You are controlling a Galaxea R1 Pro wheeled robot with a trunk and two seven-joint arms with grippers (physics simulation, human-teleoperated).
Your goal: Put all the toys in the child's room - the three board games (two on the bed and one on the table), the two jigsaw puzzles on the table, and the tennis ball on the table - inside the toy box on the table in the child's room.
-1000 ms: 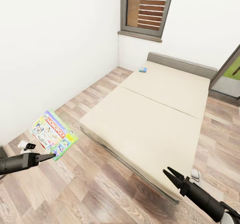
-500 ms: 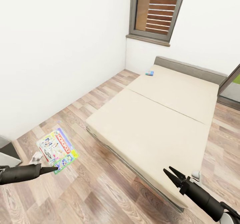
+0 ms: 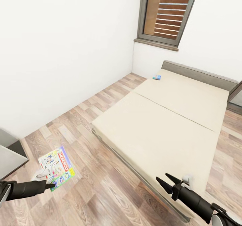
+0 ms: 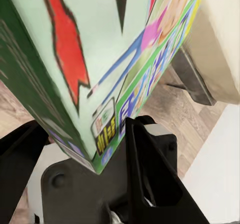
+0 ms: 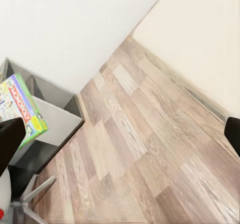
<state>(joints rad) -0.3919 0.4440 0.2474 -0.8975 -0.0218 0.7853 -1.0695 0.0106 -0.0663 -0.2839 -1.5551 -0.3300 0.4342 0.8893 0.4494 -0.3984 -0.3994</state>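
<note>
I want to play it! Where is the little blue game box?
In the head view, the blue game box lies on the far corner of the bed, by the headboard, below the window.

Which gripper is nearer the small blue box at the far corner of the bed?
Right. The right gripper hangs open over the bed's near edge; the left gripper, shut on the green-edged board game, is off over the floor. The blue box is far from both.

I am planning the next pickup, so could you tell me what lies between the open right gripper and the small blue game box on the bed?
In the head view, bare beige mattress of the bed separates the right gripper from the blue game box.
</note>
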